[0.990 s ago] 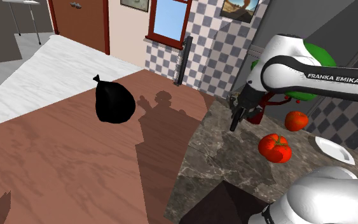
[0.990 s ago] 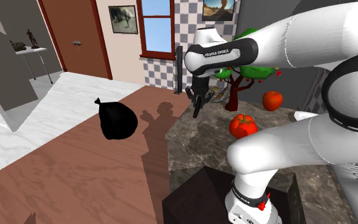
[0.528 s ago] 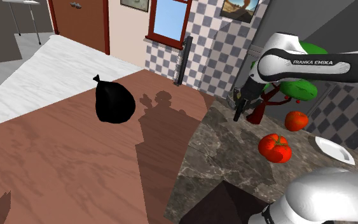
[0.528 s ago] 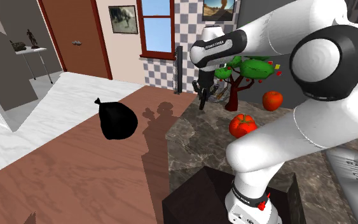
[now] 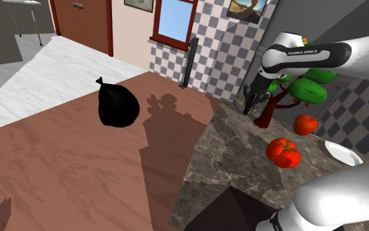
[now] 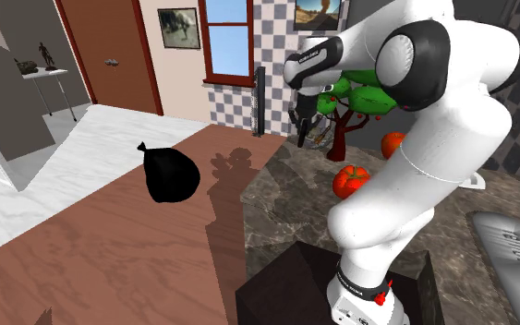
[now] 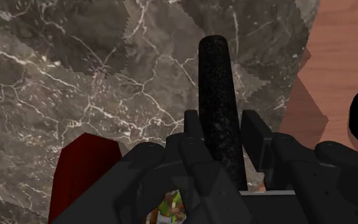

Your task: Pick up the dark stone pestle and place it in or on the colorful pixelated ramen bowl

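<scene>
My black gripper [image 7: 225,124] is shut on the dark speckled stone pestle [image 7: 217,95], which sticks out past the fingertips over the marble counter [image 7: 75,76]. In the shoulder view the gripper [image 5: 247,108] hangs above the counter's far end, right beside the red trunk of a toy tree [image 5: 268,111]. From the second exterior view the gripper [image 6: 302,138] is seen in front of a small colourful rimmed object [image 6: 320,138], partly hidden; I cannot tell if it is the ramen bowl. A colourful patch [image 7: 171,207] peeks out under the hand.
Two red tomatoes [image 5: 283,152] [image 5: 305,124] and a white plate [image 5: 343,154] lie on the counter to the shoulder view's right. A black bag [image 5: 118,105] sits on the wooden floor. A dark upright bar [image 5: 188,62] leans on the checkered wall.
The arm has swung up and toward the back of the counter with the pestle held, bringing the gripper close to the tree trunk.
</scene>
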Available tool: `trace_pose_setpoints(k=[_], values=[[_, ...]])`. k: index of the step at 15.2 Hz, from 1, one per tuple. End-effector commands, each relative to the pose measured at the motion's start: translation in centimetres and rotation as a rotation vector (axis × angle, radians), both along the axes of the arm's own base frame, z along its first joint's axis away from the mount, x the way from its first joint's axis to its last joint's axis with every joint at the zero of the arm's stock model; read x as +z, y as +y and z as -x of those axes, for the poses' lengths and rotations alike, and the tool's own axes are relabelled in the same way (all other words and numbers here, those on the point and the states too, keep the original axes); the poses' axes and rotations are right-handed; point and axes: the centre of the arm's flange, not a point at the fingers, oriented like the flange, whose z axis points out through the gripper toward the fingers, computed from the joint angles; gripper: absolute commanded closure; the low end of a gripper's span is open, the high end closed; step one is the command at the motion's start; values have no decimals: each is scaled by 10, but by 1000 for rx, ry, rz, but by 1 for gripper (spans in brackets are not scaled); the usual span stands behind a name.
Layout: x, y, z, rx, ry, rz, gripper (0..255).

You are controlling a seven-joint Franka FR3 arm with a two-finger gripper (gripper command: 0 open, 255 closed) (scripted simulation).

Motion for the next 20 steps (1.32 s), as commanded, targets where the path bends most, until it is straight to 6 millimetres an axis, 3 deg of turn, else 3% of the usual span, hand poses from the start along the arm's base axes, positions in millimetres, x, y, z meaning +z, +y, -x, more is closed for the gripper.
trace_pose_setpoints(k=[1,18,20], values=[[0,-24,-10,1,1,1,255],[0,-230,-102,1,1,1,255],[-11,-230,-102,1,1,1,255]])
